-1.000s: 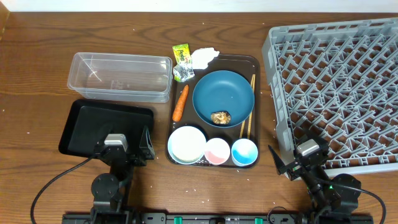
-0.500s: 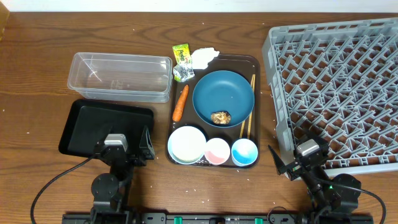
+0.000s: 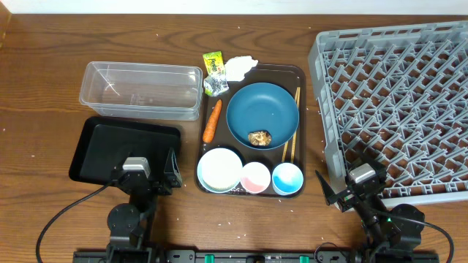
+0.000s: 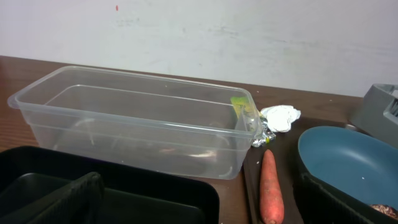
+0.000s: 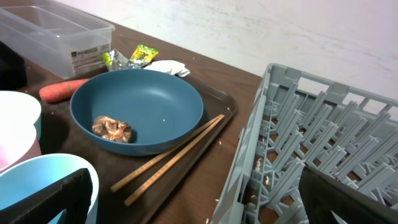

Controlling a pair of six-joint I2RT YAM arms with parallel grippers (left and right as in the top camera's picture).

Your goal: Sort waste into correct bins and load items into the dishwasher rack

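A dark-blue dish holds a brown lump. Beside it lie chopsticks, a carrot, a white bowl, a pink cup and a light-blue cup. Yellow-green wrappers and a white tissue lie at the far edge. The clear tub and the black tray are on the left, the grey rack on the right. My left gripper is open over the black tray. My right gripper is open at the rack's near corner.
The dishes sit on a brown serving tray. White rice grains are scattered inside the rack and on the wood table. A pale wall runs along the table's far edge.
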